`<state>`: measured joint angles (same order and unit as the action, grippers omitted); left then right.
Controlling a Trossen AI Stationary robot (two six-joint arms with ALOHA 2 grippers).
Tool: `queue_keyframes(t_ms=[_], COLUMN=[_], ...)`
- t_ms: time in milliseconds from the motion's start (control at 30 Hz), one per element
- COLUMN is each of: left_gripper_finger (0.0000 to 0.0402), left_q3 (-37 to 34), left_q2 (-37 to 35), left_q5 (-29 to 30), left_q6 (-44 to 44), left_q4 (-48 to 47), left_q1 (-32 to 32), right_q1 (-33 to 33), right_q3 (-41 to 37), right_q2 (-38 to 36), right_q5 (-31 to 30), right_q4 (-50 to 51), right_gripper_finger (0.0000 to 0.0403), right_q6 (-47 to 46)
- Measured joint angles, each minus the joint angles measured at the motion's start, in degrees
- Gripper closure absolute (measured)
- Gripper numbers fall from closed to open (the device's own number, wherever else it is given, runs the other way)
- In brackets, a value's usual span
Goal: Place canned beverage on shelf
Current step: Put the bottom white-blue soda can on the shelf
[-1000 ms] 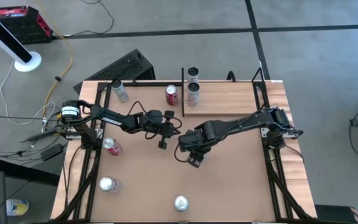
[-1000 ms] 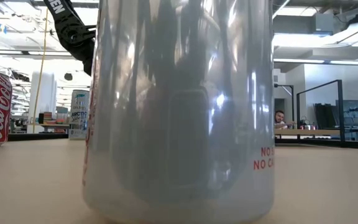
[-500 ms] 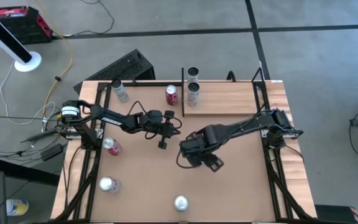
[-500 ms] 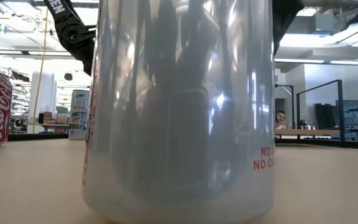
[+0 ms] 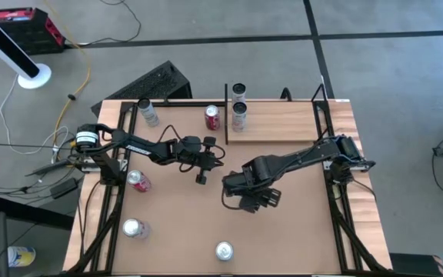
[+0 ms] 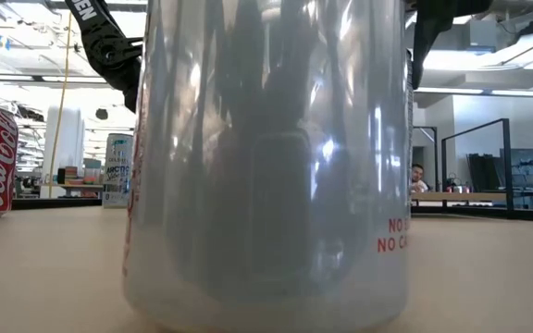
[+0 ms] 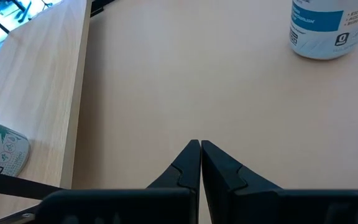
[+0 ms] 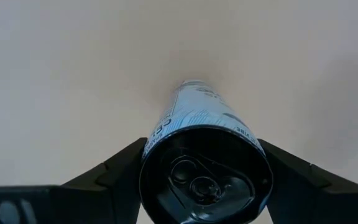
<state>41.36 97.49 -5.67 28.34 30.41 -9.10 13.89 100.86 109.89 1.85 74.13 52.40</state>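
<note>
My right gripper [image 5: 250, 194] hangs over the middle of the table, pointing down, shut on a pale blue-and-white can [image 8: 204, 149]. The high view hides that can under the hand. The shelf [image 5: 283, 123], a pale wood plank with a black rail, lies at the far side and carries two cans [image 5: 239, 115]. My left gripper [image 7: 199, 147] is shut on nothing and hovers left of centre [image 5: 201, 177], tilted down over bare tabletop. My right gripper pinches the can's side wall just under its top rim [image 8: 149, 146] between its two fingers, one on each side. The fingers come from above, pointing down. The can stays upright; in the left wrist view its base [image 7: 319, 53] seems to rest on the tabletop.
A red can [image 5: 212, 117] stands by the shelf's rail. Another can [image 5: 148, 112] is at the far left and a red one [image 5: 138, 181] lies at the left. Two silver cans [image 5: 133, 228] [image 5: 223, 250] are near the front; the latter fills the low view [image 6: 266, 157].
My right gripper has rolled about a quarter turn around its downward axis while staying over the same spot on the table; its fingers have kept the same gap. My left arm has kept still.
</note>
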Motion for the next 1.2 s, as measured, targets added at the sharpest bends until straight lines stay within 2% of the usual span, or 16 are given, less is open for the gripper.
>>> queue_keyframes(t_ms=[67, 233, 300, 600, 967, 1200], left_gripper_finger=[0.0402, 0.0402, 0.0402, 0.0402, 0.0402, 0.0402], left_q3=[0.0, 0.0, 0.0, 0.0, 0.0, 0.0], left_q2=[0.0, 0.0, 0.0, 0.0, 0.0, 0.0], left_q5=[0.0, 0.0, 0.0, 0.0, 0.0, 0.0], left_q6=[0.0, 0.0, 0.0, 0.0, 0.5, 0.0], left_q4=[0.0, 0.0, 0.0, 0.0, 0.0, 0.0], left_q1=[0.0, 0.0, 0.0, 0.0, -0.3, -0.3], right_q1=[0.0, -0.1, -0.1, 0.4, 1.2, 0.6], right_q3=[0.0, 0.0, 0.0, 0.0, 0.0, 0.0], right_q2=[0.0, 0.1, 0.1, 0.1, 0.1, 0.1], right_q5=[0.0, -0.5, -1.1, -2.3, -2.4, -2.4], right_q4=[-0.8, -4.7, -5.6, -7.0, -7.5, -7.7], right_gripper_finger=[0.0116, 0.0034, 0.0016, 0.0032, 0.0029, 0.0029], right_q6=[-0.1, -6.5, -9.1, -14.7, -33.5, -50.6])
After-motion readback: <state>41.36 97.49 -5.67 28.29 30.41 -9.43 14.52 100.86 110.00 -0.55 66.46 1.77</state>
